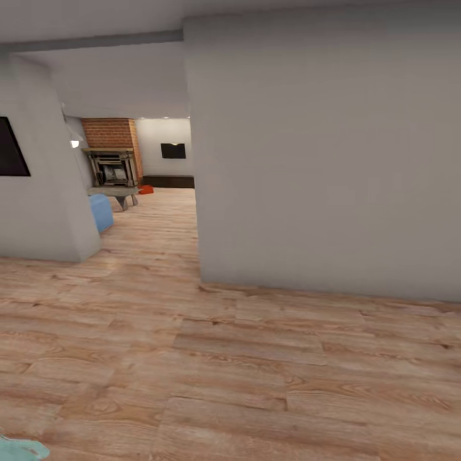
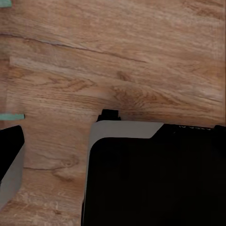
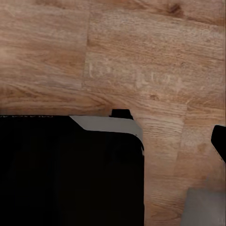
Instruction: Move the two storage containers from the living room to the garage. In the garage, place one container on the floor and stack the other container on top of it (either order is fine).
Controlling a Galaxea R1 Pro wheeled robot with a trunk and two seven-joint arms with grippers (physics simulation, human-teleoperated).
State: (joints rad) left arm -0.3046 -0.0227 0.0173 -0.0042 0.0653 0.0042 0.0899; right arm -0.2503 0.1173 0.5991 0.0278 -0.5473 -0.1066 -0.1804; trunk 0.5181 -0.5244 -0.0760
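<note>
Black base (image 2: 155,179) — pale grey rounded edging.

Far down the hallway, a small orange-red shape (image 1: 146,189) lies on the wood floor (image 1: 192,358) beside a low bench (image 1: 115,192); it is too small to tell whether it is one container or two. The grey wall (image 1: 320,160) hides the room's right side. The black screen (image 1: 11,148) and a pale teal object (image 1: 19,448) are cut off by the picture's edges.
</note>
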